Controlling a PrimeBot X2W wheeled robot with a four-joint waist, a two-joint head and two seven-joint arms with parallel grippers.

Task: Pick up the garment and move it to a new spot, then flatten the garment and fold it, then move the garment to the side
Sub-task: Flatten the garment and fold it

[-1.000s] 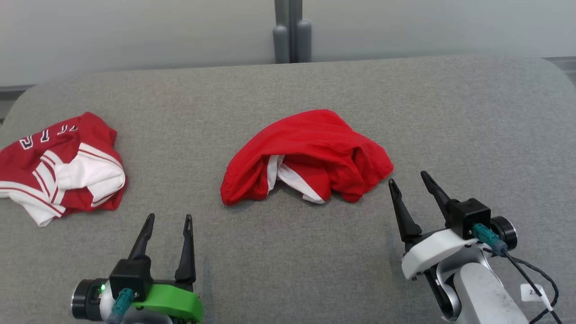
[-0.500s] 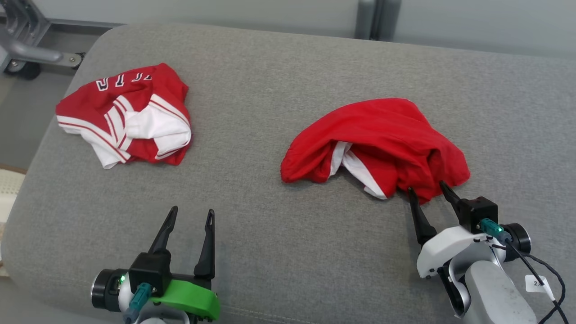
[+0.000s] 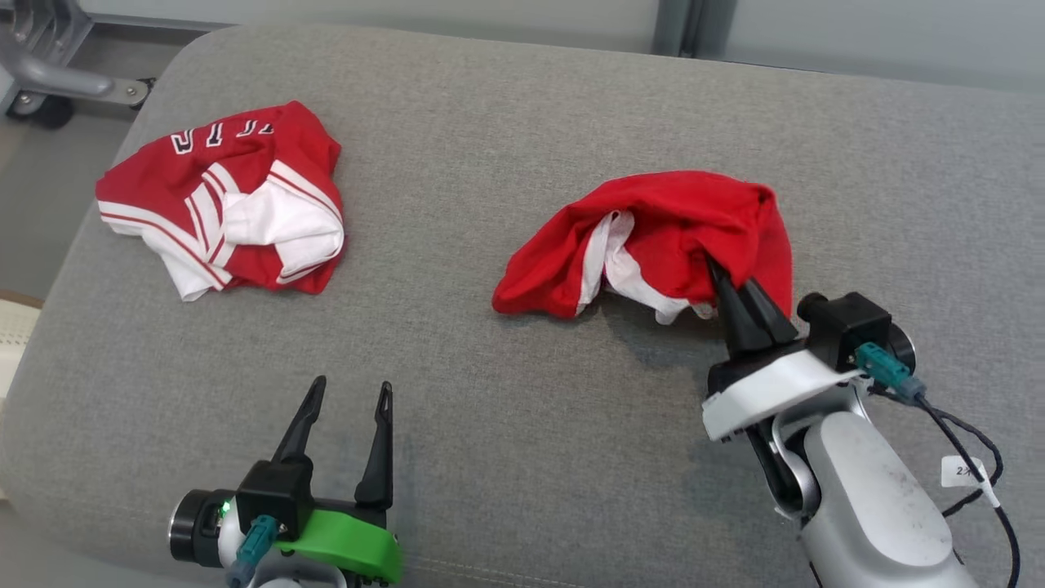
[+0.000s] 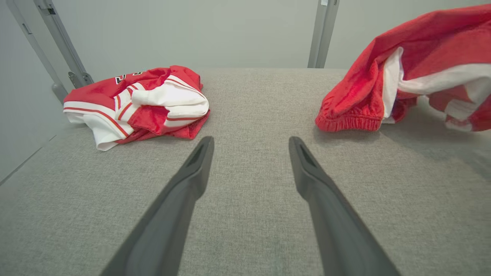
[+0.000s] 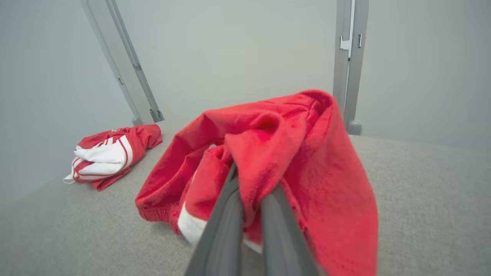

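The garment (image 3: 669, 229) is a crumpled red piece with white trim, lying right of centre on the grey cushion (image 3: 490, 392). My right gripper (image 3: 727, 282) is shut on its near right edge and has that side lifted off the surface; the red cloth (image 5: 291, 161) drapes over both fingers in the right wrist view. My left gripper (image 3: 347, 388) stands open near the front edge, fingers pointing away, with nothing between them. From the left wrist the garment (image 4: 406, 73) hangs at the upper right, its elastic hem resting on the cushion.
A second red and white garment (image 3: 224, 204) with lettering lies bunched at the cushion's far left, also seen as a striped bundle (image 4: 142, 103). A grey metal frame (image 3: 49, 69) stands past the left corner. A pale wall backs the cushion.
My right gripper has moved into the garment's right edge, shut on it and raised that side. The head camera has turned and dipped. The left gripper stays open in place.
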